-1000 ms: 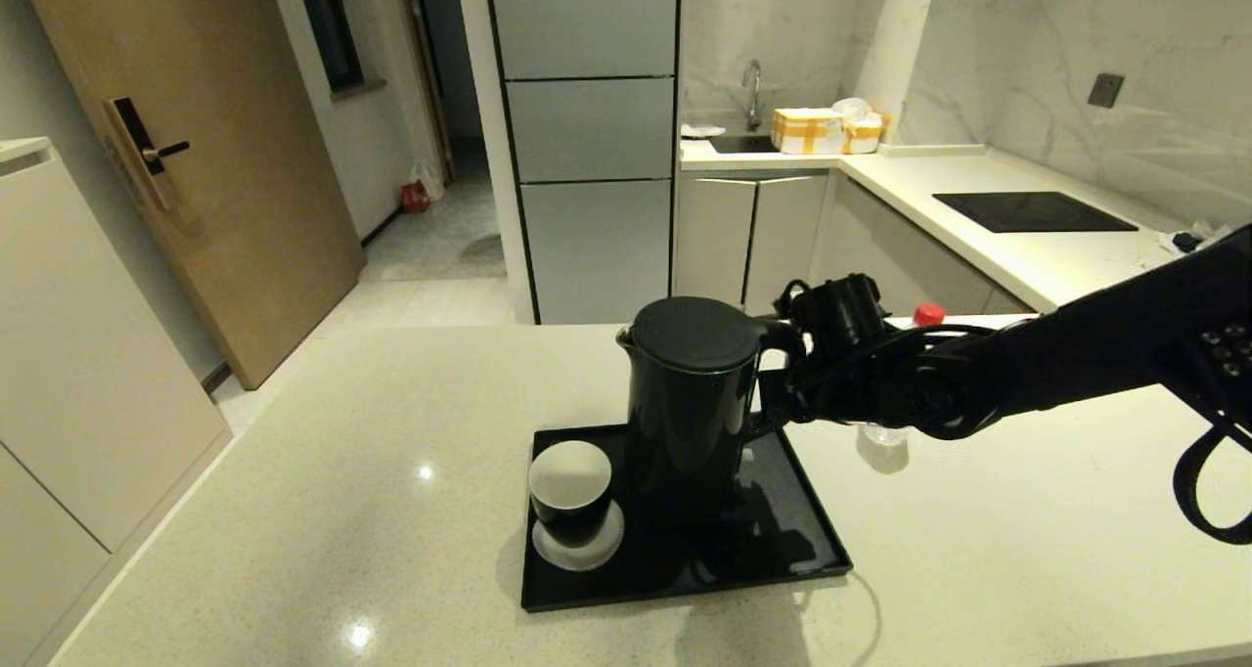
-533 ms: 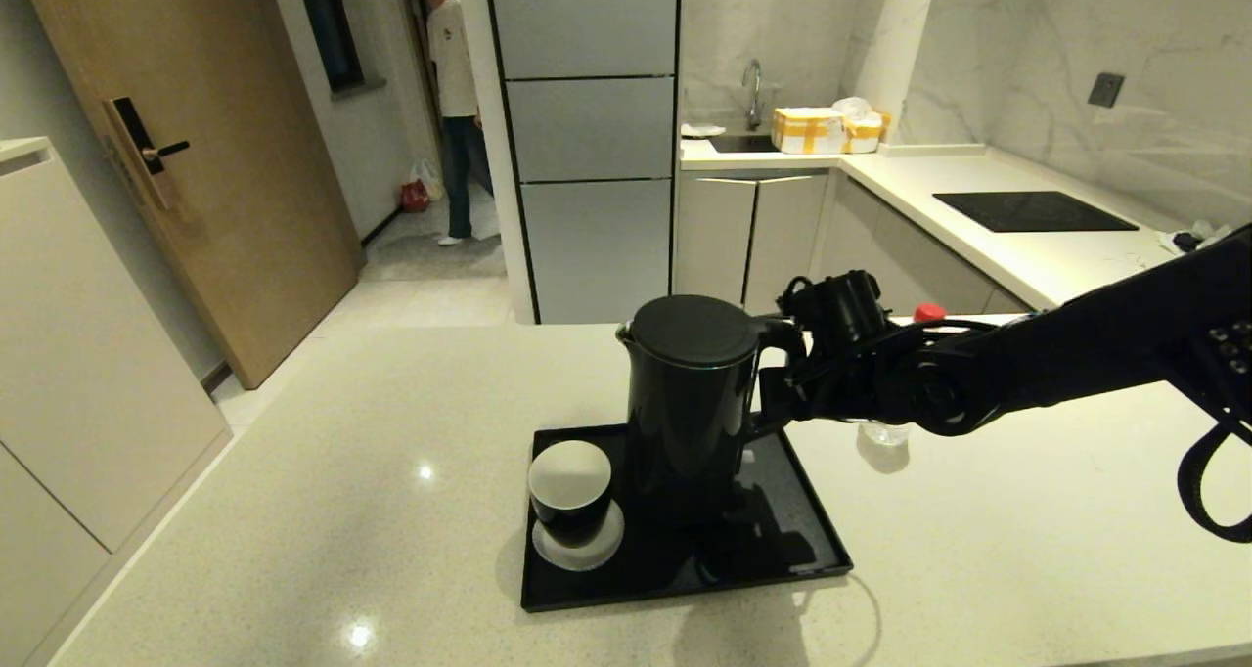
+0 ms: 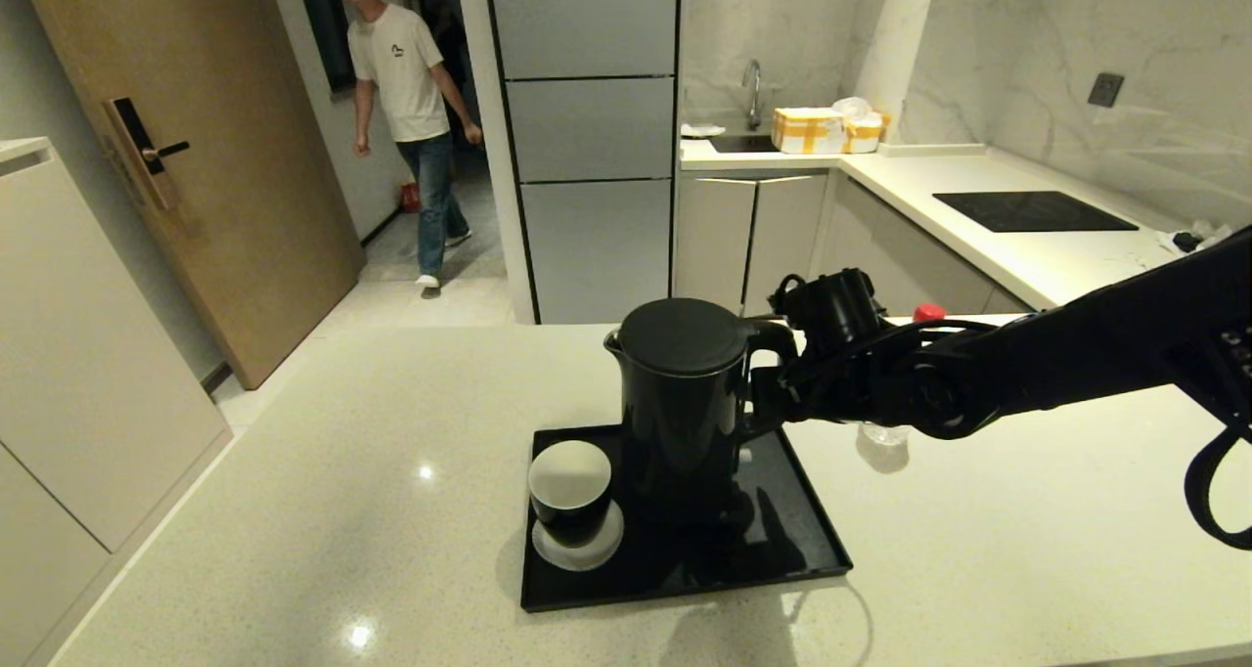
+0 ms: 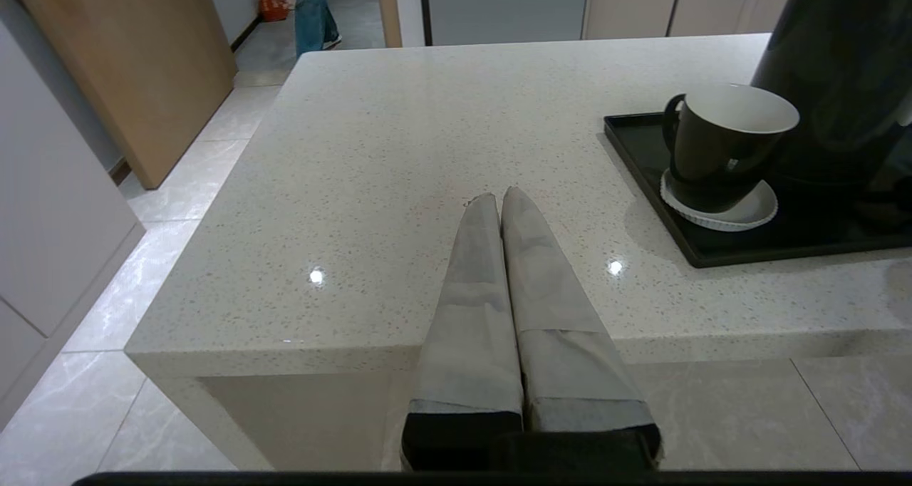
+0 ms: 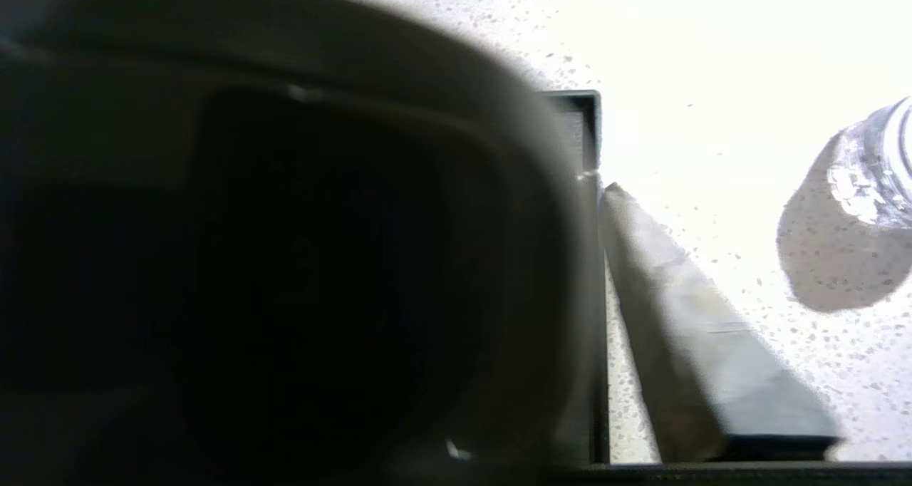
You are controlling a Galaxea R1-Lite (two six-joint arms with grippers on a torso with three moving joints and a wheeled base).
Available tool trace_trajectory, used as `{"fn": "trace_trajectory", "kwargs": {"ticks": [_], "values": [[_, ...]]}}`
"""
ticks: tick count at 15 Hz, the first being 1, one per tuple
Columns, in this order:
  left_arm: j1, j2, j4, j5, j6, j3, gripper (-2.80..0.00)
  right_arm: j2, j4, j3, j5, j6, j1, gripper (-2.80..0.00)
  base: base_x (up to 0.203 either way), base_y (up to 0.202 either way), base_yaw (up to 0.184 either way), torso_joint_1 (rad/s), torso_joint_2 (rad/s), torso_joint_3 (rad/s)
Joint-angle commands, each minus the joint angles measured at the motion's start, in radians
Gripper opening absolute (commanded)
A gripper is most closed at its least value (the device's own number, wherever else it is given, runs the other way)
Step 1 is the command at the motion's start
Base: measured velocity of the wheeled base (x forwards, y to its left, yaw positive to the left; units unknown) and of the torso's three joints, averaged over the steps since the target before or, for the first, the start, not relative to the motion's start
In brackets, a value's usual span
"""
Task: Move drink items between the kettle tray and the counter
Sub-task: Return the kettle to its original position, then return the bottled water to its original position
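The glossy black kettle [image 3: 680, 403] stands upright over the black kettle tray [image 3: 797, 540]; whether its bottom touches the tray cannot be told. My right gripper [image 3: 773, 393] reaches in from the right and is shut on the kettle's loop handle [image 5: 299, 258]; one grey finger [image 5: 698, 329] shows outside the loop, the other is hidden. The water bottle is mostly hidden behind my right arm: only its red cap [image 3: 928, 312] and clear foot [image 3: 883, 435] show on the cream counter [image 3: 978, 569]. My left gripper [image 4: 499, 195] is shut and empty over the counter's near edge.
A black cup with a white inside [image 3: 570, 491] sits on a white saucer at the tray's left front. A person [image 3: 406, 110] walks in the doorway beyond the counter. A black cooktop [image 3: 1032, 210] and yellow boxes [image 3: 822, 129] lie on the far worktop.
The kettle has shifted a little to the left with my right gripper on its handle. A person has walked into the doorway. The left arm has not moved.
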Motion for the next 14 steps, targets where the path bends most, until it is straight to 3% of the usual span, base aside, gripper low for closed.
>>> {"fn": "trace_trajectory", "kwargs": {"ticks": [1,14], "values": [[0.0,0.0,0.0,0.0,0.0,0.0,-2.8,-0.012,0.0,0.005,-0.001,0.001,0.004,0.0,0.0,0.0,0.0,0.0,0.0,0.0],[0.0,0.0,0.0,0.0,0.0,0.0,-2.8,-0.271,0.004,0.244,0.003,0.003,0.001,0.0,0.0,0.0,0.0,0.0,0.0,0.0]]}}
